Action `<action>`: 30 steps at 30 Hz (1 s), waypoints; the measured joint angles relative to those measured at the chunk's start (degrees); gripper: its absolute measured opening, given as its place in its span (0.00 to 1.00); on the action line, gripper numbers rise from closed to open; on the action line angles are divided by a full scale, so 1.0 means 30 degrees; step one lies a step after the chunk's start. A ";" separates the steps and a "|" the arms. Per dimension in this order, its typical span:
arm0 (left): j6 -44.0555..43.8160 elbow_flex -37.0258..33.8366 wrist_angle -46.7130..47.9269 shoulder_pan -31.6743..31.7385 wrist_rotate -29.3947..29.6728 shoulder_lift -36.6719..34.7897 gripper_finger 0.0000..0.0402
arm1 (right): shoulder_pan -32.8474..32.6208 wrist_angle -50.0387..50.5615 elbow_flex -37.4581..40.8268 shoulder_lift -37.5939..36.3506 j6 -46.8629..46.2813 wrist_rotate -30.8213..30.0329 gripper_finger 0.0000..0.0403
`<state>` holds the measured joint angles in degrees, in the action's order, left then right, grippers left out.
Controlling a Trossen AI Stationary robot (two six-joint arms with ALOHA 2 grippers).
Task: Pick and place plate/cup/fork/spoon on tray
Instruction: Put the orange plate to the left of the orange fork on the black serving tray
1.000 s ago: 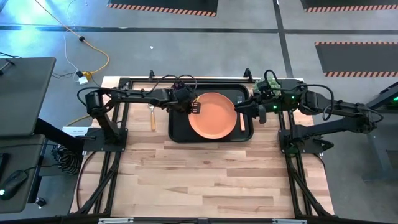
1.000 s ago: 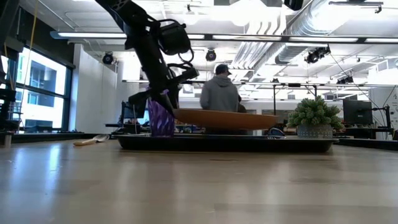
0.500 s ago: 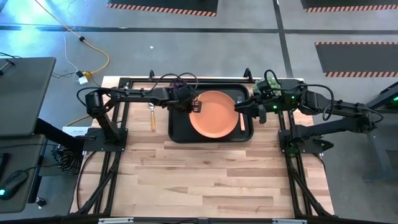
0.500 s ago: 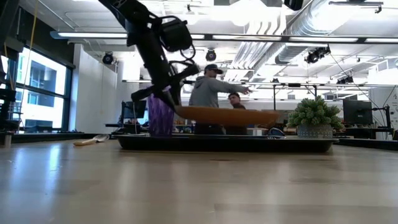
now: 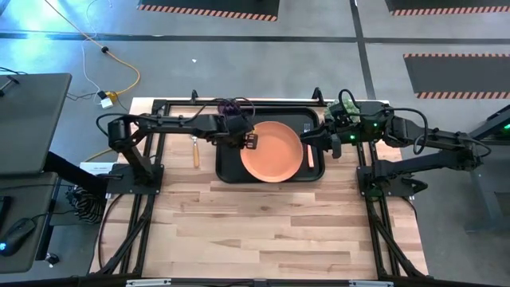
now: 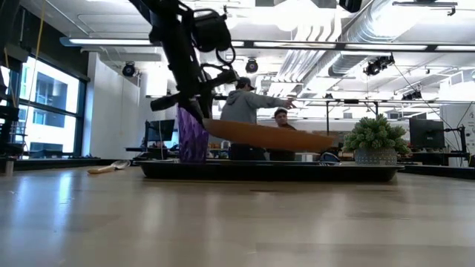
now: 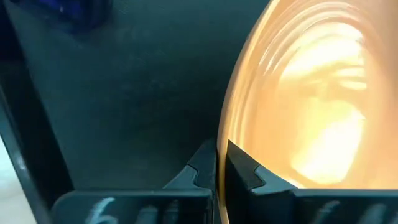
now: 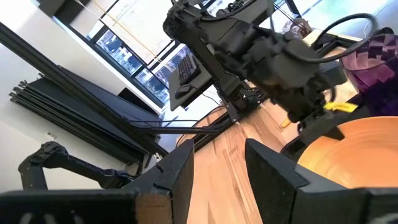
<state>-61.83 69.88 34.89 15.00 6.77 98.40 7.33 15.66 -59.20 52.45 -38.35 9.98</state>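
Note:
The orange plate [image 5: 275,153] lies over the black tray [image 5: 227,167], tilted in the low view [image 6: 274,136] with its left rim raised. My left gripper [image 5: 249,142] is shut on that rim. The purple cup [image 6: 192,137] stands upright on the tray's left part, beside the gripper; in the high view the arm hides it. One orange-handled utensil [image 5: 310,156] lies on the tray right of the plate, another [image 5: 197,154] on the table left of the tray; fork or spoon, I cannot tell. My right gripper [image 8: 217,168] is open and empty above the tray's right end [image 5: 317,140]. My left gripper pinches the plate's left rim [image 7: 221,140] between its two fingers, one on the plate's upper face and one on its underside. The fingers come from the table's left, slanting down. The rim stands raised; the plate slopes down to its right edge [image 6: 326,141], which hangs clear above the tray.
A small green plant [image 5: 347,108] stands at the table's far right corner, behind my right arm. Black frame bars run along the table's left, right and far edges. The wide wooden near half of the table [image 5: 263,231] holds nothing. People stand in the room beyond.
My left gripper has gone up a little with the plate's left rim. The plate, which was already tilted a little over the tray, now tips more, left side up and right side low. The plate has also slid slightly toward the table's near edge.

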 joint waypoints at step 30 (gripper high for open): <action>-0.2560 -0.1789 -0.1779 0.0629 0.0767 -0.0019 0.00 | 0.0007 -0.0007 0.0000 0.0000 -0.0099 0.0007 0.34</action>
<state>-69.51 64.51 29.55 16.89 9.07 98.35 7.35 15.64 -59.20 52.45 -38.64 10.00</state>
